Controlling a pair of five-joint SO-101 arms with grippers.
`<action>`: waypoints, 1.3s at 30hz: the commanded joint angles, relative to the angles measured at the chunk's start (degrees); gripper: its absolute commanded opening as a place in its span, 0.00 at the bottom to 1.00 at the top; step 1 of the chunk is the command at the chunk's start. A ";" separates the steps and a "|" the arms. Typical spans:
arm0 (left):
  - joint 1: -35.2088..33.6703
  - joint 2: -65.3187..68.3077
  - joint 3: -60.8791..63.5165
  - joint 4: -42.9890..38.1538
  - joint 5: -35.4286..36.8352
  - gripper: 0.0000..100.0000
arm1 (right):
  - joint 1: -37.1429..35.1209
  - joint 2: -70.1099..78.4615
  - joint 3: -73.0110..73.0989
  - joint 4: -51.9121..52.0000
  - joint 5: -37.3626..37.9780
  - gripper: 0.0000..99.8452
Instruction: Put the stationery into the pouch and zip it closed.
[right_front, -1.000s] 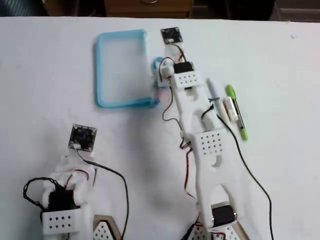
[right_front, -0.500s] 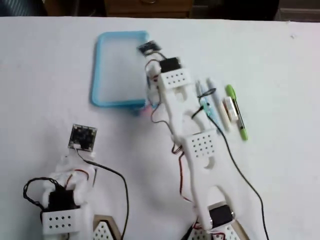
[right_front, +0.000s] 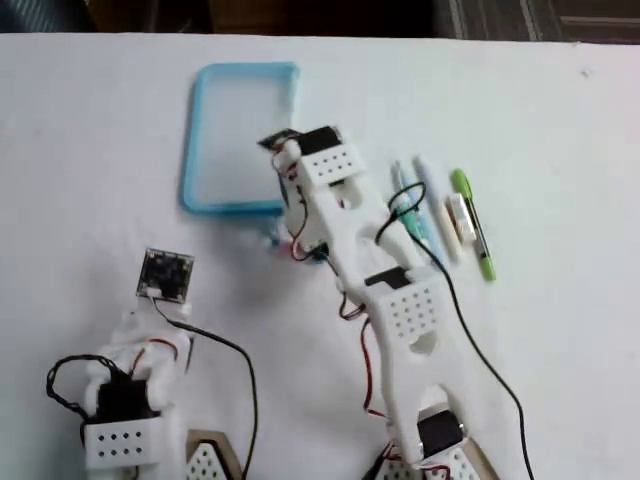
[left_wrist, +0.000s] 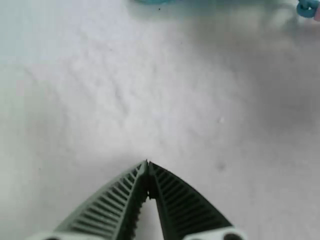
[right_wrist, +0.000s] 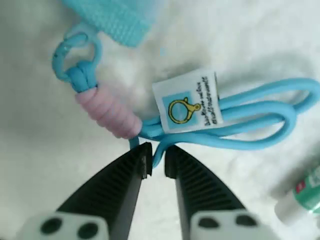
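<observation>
The pouch (right_front: 240, 135), clear with a light-blue border, lies flat at the back of the table. Its blue cord strap (right_wrist: 240, 117), with a pink bead (right_wrist: 107, 116) and a white tag (right_wrist: 187, 102), trails from the pouch corner (right_wrist: 117, 20). My right gripper (right_wrist: 156, 161) is shut on a strand of this strap, just off the pouch's near right corner (right_front: 285, 212). Two pens (right_front: 420, 205), a white eraser (right_front: 460, 215) and a green marker (right_front: 472, 225) lie right of the right arm. My left gripper (left_wrist: 148, 172) is shut on nothing above bare table at the near left.
The white table top (right_front: 100, 150) has free room to the left of the pouch and at the far right. A pen tip (right_wrist: 300, 200) lies close to the strap loop. The right arm's cables (right_front: 440, 270) hang over the pens. The table's back edge (right_front: 420, 38) runs just behind the pouch.
The right arm swung left and drew back toward the near side, dragging the strap from the pouch's right edge to its near right corner. The pouch shifted slightly left. The left arm kept still.
</observation>
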 joint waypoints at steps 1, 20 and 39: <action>-0.13 -0.75 -0.35 0.26 -0.35 0.03 | 0.57 -5.93 1.23 1.10 -2.90 0.24; -0.13 -0.75 -0.35 0.26 -0.35 0.03 | 9.63 -2.68 1.05 -13.76 -1.49 0.26; -0.13 -0.75 -0.35 0.26 -0.35 0.03 | 9.45 6.46 0.97 -18.86 16.44 0.14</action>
